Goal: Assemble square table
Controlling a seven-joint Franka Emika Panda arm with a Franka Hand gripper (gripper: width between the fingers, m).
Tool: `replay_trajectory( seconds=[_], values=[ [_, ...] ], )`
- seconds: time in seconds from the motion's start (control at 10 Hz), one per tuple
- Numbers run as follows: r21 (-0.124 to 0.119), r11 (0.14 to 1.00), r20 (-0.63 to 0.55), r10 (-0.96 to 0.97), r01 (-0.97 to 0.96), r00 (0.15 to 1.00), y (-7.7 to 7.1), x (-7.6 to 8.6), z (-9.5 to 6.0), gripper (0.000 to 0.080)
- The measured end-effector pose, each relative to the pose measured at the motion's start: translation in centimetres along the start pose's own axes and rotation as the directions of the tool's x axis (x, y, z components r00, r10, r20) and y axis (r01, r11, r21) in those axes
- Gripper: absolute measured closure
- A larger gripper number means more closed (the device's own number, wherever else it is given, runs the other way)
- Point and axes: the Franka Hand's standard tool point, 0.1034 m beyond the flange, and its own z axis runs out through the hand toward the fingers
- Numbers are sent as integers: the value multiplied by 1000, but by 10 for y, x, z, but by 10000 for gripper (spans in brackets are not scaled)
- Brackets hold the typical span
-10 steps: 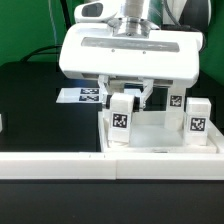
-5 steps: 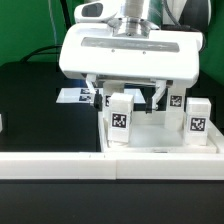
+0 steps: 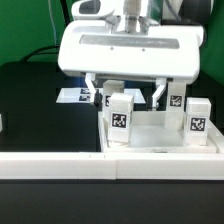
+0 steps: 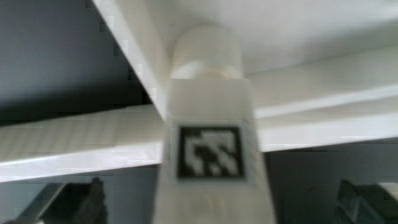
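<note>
Though between the open gripper (image 3: 127,97) fingers, leg (image 3: 121,118) untouched

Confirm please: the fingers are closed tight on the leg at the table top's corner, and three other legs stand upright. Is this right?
Not quite. The fingers are open, one on each side of the leg, not closed on it; the exterior view shows the gap. The leg does stand at the table top's corner, and three other legs stand upright.

Marker board (image 3: 78,96) lies, apparently flat, on black table (image 3: 35,105).
</note>
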Motion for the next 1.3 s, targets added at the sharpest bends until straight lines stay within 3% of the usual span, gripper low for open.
replay_trajectory(
  seconds=[0.2,0.3,0.6,0.7,1.1,1.2,1.3],
  values=[
    [6,1000,83,11,-12,996,2,0,1,151],
    [13,999,228,29,-32,973,6,-1,4,151],
    [12,998,422,46,-56,905,10,-1,7,151],
    [15,998,411,46,-57,911,8,7,7,151],
    [-4,996,402,84,-90,912,5,6,14,173],
    [-11,994,402,104,-109,910,5,6,14,343],
    [-44,982,401,183,-181,898,5,5,14,343]
  ],
)
